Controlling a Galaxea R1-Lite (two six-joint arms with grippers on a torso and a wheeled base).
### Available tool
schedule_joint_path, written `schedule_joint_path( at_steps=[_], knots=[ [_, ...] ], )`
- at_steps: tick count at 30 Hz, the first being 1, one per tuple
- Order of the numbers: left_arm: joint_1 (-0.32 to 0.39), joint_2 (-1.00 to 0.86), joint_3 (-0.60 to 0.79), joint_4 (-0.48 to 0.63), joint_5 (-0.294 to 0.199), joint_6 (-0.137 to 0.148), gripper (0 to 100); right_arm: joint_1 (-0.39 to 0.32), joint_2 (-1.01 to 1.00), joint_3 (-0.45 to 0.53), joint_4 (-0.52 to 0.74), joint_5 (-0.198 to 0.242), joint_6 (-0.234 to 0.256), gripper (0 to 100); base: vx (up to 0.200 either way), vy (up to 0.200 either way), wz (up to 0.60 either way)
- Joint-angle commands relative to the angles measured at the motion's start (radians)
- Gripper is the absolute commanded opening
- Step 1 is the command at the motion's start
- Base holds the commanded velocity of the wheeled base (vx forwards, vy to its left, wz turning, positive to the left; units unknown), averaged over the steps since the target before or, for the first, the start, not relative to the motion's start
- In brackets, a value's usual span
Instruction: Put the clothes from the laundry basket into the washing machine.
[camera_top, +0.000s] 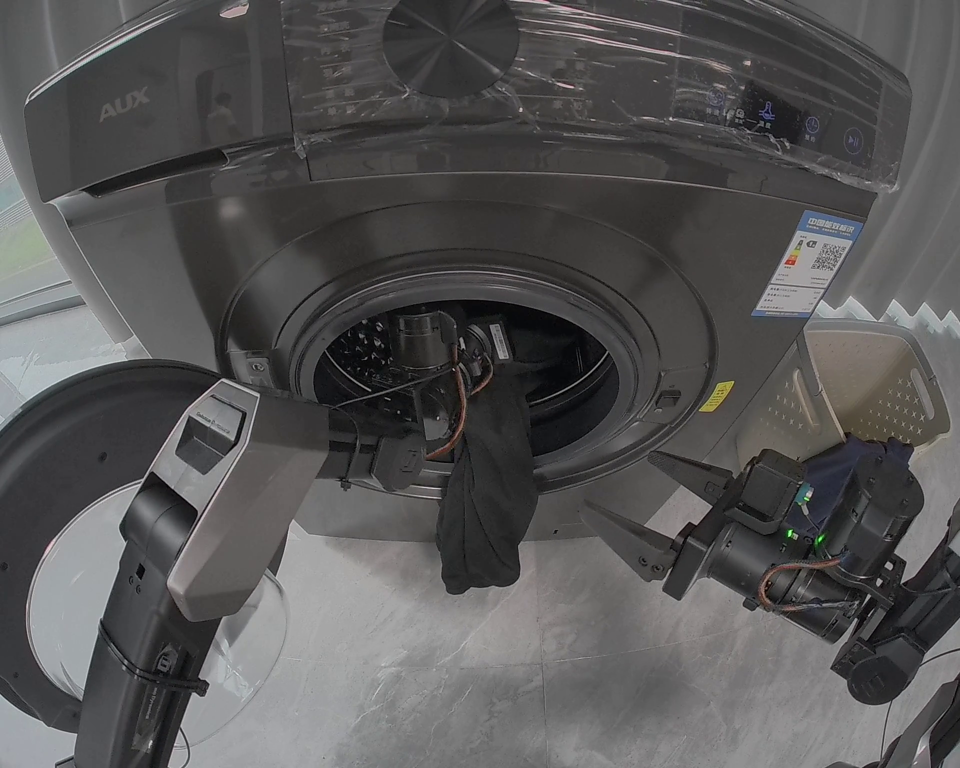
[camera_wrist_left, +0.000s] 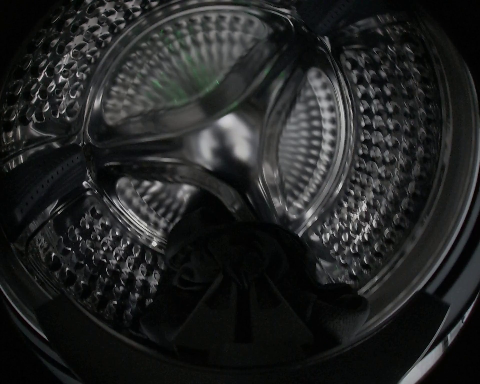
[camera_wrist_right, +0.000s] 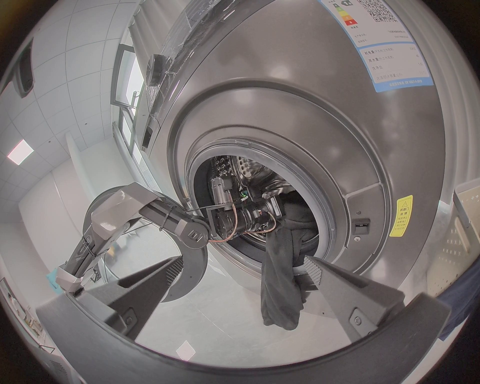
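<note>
The grey washing machine (camera_top: 560, 230) stands with its round opening uncovered. My left arm goes into the drum (camera_wrist_left: 390, 130). Inside, in dim light, my left gripper (camera_wrist_left: 243, 280) looks shut on a bunched black garment (camera_wrist_left: 225, 250). The rest of that garment (camera_top: 485, 500) hangs over the opening's lower rim down towards the floor (camera_wrist_right: 280, 285). My right gripper (camera_top: 620, 483) hovers open in front of the machine, low and to the right of the hanging cloth, holding nothing (camera_wrist_right: 242, 262). Behind it, the cream laundry basket (camera_top: 880, 380) holds a dark blue cloth (camera_top: 845, 470).
The machine's door (camera_top: 70, 470) is swung wide open on the left, beside my left arm. Bare grey floor tiles (camera_top: 560, 680) lie in front of the machine. The basket leans against the machine's right side, before a pale curtain (camera_top: 920, 220).
</note>
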Motion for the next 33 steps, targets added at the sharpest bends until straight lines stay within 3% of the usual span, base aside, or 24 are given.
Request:
schedule_joint_path(
  at_steps=[1, 2, 5, 8, 15, 19, 33],
  knots=[
    [0.021, 0.037, -0.066, -0.003, 0.014, -0.009, 0, 0.003, 0.003, -0.003, 0.0, 0.0, 0.001, 100, 0.0, 0.0, 0.0],
    [0.021, 0.033, -0.066, -0.004, 0.014, -0.009, 100, 0.003, 0.003, -0.003, 0.0, 0.0, 0.001, 100, 0.0, 0.0, 0.0],
    [0.018, 0.026, -0.05, -0.001, 0.014, -0.012, 100, 0.003, 0.003, -0.003, 0.0, 0.001, 0.001, 100, 0.0, 0.0, 0.0],
    [0.003, -0.038, 0.073, 0.0, 0.014, -0.033, 100, 0.003, 0.001, -0.003, 0.0, 0.001, 0.0, 100, 0.0, 0.0, 0.0],
    [-0.035, -0.164, 0.337, 0.005, -0.016, -0.024, 100, 0.003, -0.004, -0.003, 0.0, 0.001, 0.0, 100, 0.0, 0.0, 0.0],
    [-0.06, -0.231, 0.532, 0.002, -0.068, -0.021, 100, 0.004, -0.004, -0.003, 0.0, 0.001, 0.0, 100, 0.0, 0.0, 0.0],
    [-0.055, -0.116, 0.559, -0.083, -0.091, 0.001, 100, 0.038, -0.01, -0.005, 0.0, 0.0, 0.0, 100, 0.0, 0.0, 0.0]
  ],
)
